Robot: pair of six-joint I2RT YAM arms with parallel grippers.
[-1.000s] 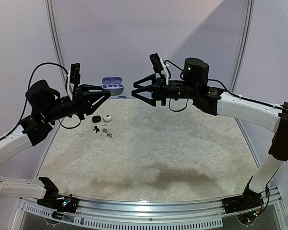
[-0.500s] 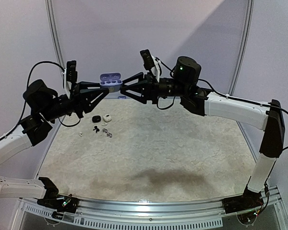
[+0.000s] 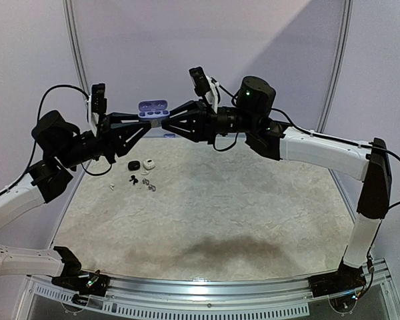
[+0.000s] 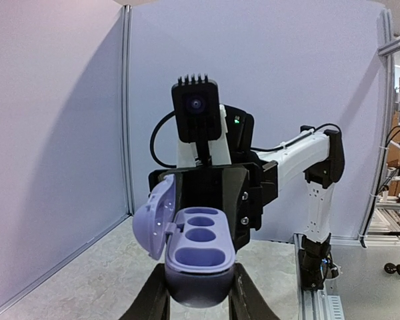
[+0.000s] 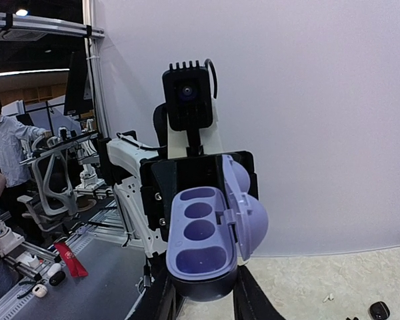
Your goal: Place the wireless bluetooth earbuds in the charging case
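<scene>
The left pincer (image 3: 145, 123) and the right pincer (image 3: 169, 124) meet tip to tip in mid-air. Each is clamped on one side of the lilac charging case (image 3: 153, 109), whose lid stands open. Below, toward the left, the tiny earbuds (image 3: 147, 183) lie loose on the speckled surface (image 3: 240, 200), well apart from the case.

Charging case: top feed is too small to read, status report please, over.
Left gripper and right gripper both shut on charging case, mid-air. Lid open, wells empty. Earbuds loose on table. Nothing in the way.
</scene>
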